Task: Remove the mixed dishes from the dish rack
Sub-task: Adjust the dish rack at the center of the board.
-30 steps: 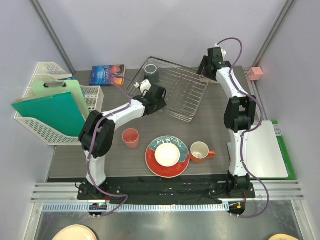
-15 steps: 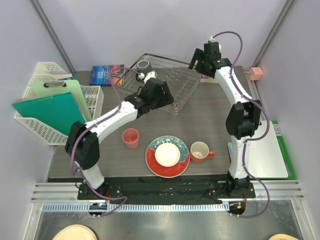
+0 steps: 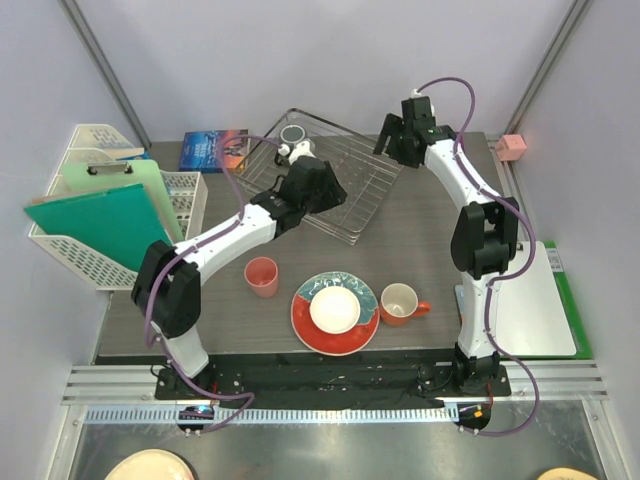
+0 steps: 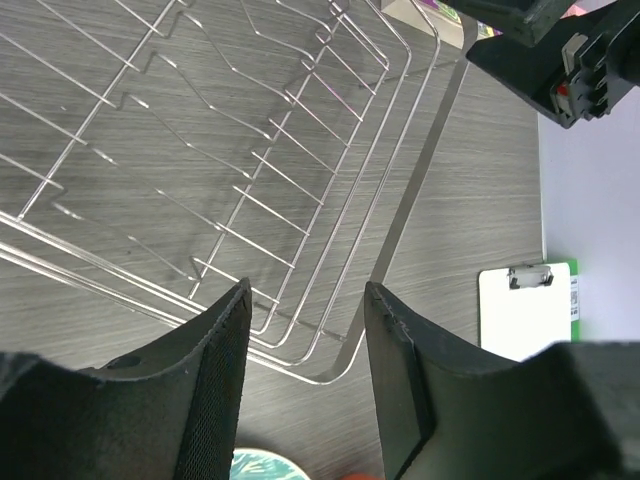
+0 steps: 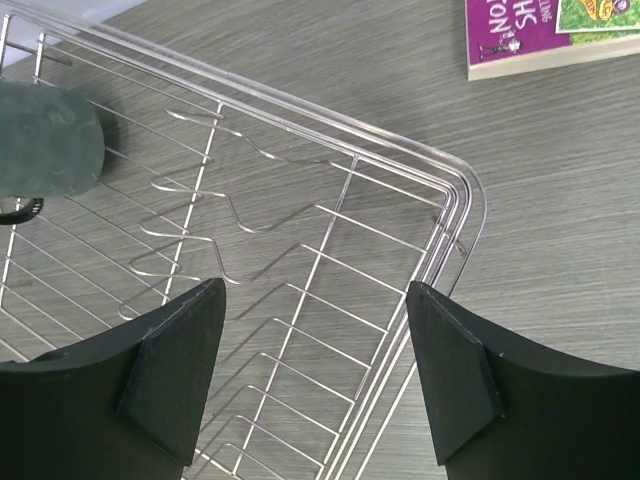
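Observation:
The silver wire dish rack lies askew at the back of the table. The dark grey mug stands in its far left corner and also shows in the right wrist view. My left gripper is open and empty over the rack, its jaws framing the rack's near right corner. My right gripper is open and empty above the rack's far right edge. The pink cup, the red and teal plate holding the small bowl, and the orange mug sit on the table in front.
A white lattice basket with green boards stands at the left. A book lies at the back left. A white clipboard lies at the right. A small pink box sits far right.
The rack and the grey mug in it have shifted and turned leftward. My left arm has reached further over the rack. My right gripper has moved left along the rack's far edge.

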`<state>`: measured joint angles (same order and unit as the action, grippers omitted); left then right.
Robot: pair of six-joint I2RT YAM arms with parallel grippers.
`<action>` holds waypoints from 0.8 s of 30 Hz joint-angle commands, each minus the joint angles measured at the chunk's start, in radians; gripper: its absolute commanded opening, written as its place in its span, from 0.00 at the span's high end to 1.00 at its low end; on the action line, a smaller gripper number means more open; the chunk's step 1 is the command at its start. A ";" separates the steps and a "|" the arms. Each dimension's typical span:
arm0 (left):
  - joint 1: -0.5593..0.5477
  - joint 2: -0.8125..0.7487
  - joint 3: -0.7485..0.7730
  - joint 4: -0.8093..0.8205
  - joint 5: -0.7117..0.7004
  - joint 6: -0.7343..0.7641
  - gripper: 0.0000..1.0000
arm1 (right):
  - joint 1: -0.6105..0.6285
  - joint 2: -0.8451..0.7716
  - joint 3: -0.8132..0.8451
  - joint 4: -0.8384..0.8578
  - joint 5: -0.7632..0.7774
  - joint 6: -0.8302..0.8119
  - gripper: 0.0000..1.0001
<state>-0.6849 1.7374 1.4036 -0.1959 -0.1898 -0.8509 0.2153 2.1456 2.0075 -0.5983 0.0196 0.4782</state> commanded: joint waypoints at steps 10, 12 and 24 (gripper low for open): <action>0.047 0.005 0.105 0.012 -0.028 0.122 0.27 | -0.004 -0.140 -0.019 0.031 0.039 0.049 0.17; 0.061 0.007 0.152 -0.039 -0.068 0.159 0.15 | -0.004 -0.179 -0.048 0.028 0.051 0.062 0.17; 0.268 0.007 0.198 -0.125 0.083 0.309 0.00 | -0.001 -0.493 -0.459 0.026 0.146 0.109 0.21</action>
<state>-0.4389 1.7718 1.5780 -0.2626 -0.1234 -0.6670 0.2142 1.7176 1.6855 -0.5671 0.1287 0.5583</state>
